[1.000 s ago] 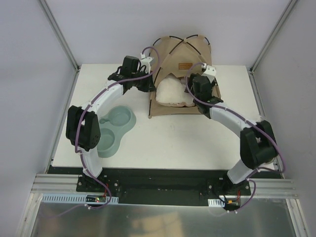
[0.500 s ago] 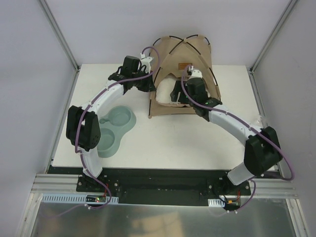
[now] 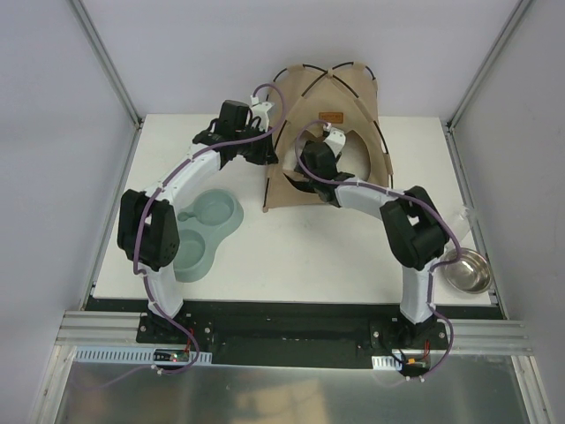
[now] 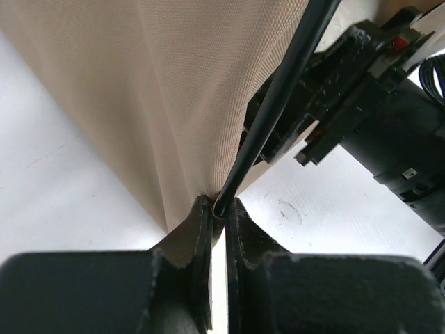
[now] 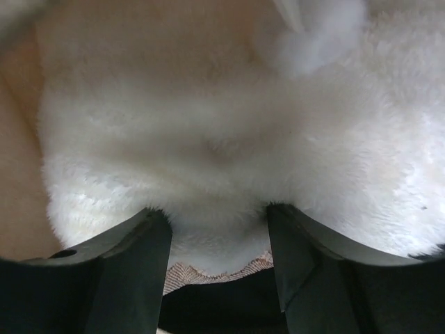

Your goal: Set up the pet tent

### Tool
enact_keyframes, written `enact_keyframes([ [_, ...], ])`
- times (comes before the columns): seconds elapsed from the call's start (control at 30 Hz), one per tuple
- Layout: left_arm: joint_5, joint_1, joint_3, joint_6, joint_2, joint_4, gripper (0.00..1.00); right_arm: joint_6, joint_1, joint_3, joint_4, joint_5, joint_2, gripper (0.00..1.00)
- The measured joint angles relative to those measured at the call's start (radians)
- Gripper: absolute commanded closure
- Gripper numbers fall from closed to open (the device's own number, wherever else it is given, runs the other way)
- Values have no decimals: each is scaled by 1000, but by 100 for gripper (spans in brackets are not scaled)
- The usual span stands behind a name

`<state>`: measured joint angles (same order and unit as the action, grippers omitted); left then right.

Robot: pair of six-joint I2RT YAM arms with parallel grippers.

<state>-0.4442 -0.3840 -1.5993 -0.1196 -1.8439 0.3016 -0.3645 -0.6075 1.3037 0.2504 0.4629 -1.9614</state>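
Left wrist view: left claw (image 4: 219, 209) pinches the pole (image 4: 278, 104) at the tent (image 4: 153, 83) hem; right wrist view: right claw (image 5: 217, 229) gapes around the cushion (image 5: 208, 139). Fabric likely limp and light, poles springy: grip poles.

Top view looks down on the whole table (image 3: 291, 256) from behind; both wrist views sit close against the tent (image 3: 351, 95) at its far edge

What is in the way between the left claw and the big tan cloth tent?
Nothing visible. The left gripper is shut on the thin black pole of the tan fabric tent.
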Motion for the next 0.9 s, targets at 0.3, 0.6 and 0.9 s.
enact_keyframes([
  [0.3, -10, 0, -1, -2, 6, 5, 100, -70, -2, 29, 66, -126, -43, 32],
  [0.6, -22, 5, -10, -5, 8, 23, 100, -132, -3, -135, 6, -213, 86, 19],
  [0.9, -19, 13, -16, -9, 8, 30, 84, -104, 10, -282, -245, -65, 604, 5],
])
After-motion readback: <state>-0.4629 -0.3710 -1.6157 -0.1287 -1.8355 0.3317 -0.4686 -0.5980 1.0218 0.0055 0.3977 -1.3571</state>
